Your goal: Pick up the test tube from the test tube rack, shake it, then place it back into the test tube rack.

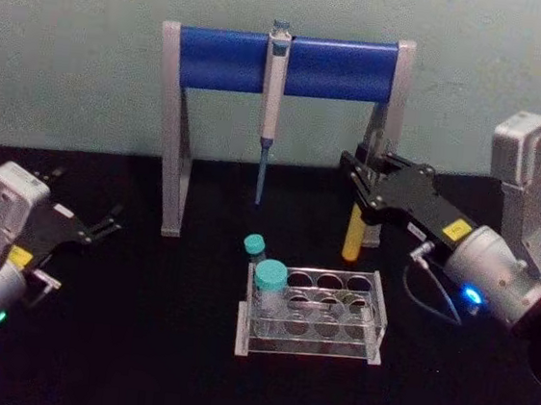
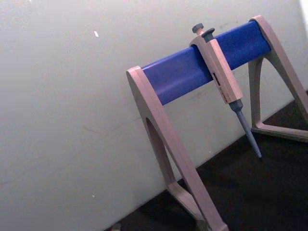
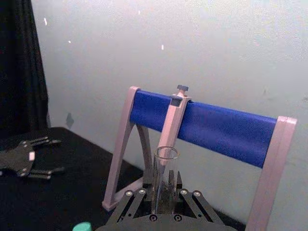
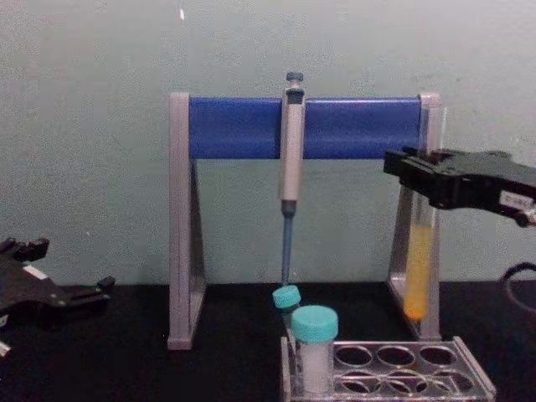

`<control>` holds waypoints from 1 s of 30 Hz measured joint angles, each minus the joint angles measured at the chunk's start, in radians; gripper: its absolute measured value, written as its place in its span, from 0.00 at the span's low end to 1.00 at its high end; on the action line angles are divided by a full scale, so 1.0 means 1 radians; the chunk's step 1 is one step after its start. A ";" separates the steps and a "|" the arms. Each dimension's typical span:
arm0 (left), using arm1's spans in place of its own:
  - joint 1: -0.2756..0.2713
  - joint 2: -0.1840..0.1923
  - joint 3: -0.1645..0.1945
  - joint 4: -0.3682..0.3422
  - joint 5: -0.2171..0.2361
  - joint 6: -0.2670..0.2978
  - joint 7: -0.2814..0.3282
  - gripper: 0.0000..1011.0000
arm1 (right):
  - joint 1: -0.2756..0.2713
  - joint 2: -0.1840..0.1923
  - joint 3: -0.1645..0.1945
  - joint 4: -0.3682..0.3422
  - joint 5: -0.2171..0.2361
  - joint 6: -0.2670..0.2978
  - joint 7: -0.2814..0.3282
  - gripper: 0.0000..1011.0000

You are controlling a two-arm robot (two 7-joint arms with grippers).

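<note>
My right gripper (image 1: 362,181) is shut on the upper part of the test tube (image 1: 354,235), a slim clear tube with yellow-orange liquid in its lower part. The tube hangs upright (image 4: 419,268), its round bottom a little above the far right end of the clear test tube rack (image 1: 375,322). From the right wrist, the tube's open rim (image 3: 166,153) rises between the fingers. My left gripper (image 1: 104,225) rests open at the left of the table, far from the rack.
A grey-legged stand with a blue crossbar (image 1: 285,64) rises behind the rack, and a grey pipette (image 1: 273,96) hangs from it. A teal-capped vial (image 1: 270,282) stands in the rack's left end, another (image 1: 254,246) just behind it. The stand's right leg is close behind the tube.
</note>
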 joint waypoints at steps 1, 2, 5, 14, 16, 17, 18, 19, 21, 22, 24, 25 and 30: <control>0.000 0.000 0.000 0.000 0.000 0.000 0.000 0.99 | -0.008 0.006 0.002 -0.011 0.000 0.003 -0.001 0.23; 0.000 0.000 0.000 0.000 0.000 0.000 0.000 0.99 | -0.025 0.015 0.005 -0.030 0.002 0.010 -0.001 0.23; 0.000 0.000 0.000 0.000 0.000 0.000 0.000 0.99 | -0.051 0.030 0.007 -0.060 0.009 0.021 0.006 0.23; 0.000 0.000 0.000 0.000 0.000 0.000 0.000 0.99 | -0.056 0.019 -0.030 -0.064 0.031 0.020 0.049 0.23; 0.000 0.000 0.000 0.000 0.000 0.000 0.000 0.99 | -0.041 0.008 -0.042 -0.050 0.034 0.013 0.057 0.23; 0.000 0.000 0.000 0.000 0.000 0.000 0.000 0.99 | -0.035 0.004 -0.046 -0.044 0.034 0.010 0.059 0.23; 0.000 0.000 0.000 0.000 0.000 0.000 0.000 0.99 | -0.029 0.000 -0.049 -0.038 0.035 0.008 0.060 0.23; 0.000 0.000 0.000 0.000 0.000 0.000 0.000 0.99 | -0.017 -0.007 -0.055 -0.025 0.035 0.003 0.061 0.23; 0.000 0.000 0.000 0.000 0.000 0.000 0.000 0.99 | 0.004 -0.017 -0.061 -0.004 0.033 -0.004 0.062 0.23; 0.000 0.000 0.000 0.000 0.000 0.000 0.000 0.99 | 0.004 -0.017 -0.061 -0.004 0.033 -0.004 0.062 0.23; 0.000 0.000 0.000 0.000 0.000 0.000 0.000 0.99 | 0.027 -0.028 -0.064 0.020 0.030 -0.012 0.060 0.23; 0.000 0.000 0.000 0.000 0.000 0.000 0.000 0.99 | 0.032 -0.030 -0.064 0.026 0.029 -0.013 0.058 0.23; 0.000 0.000 0.000 0.000 0.000 0.000 0.000 0.99 | 0.051 -0.037 -0.059 0.047 0.021 -0.015 0.040 0.23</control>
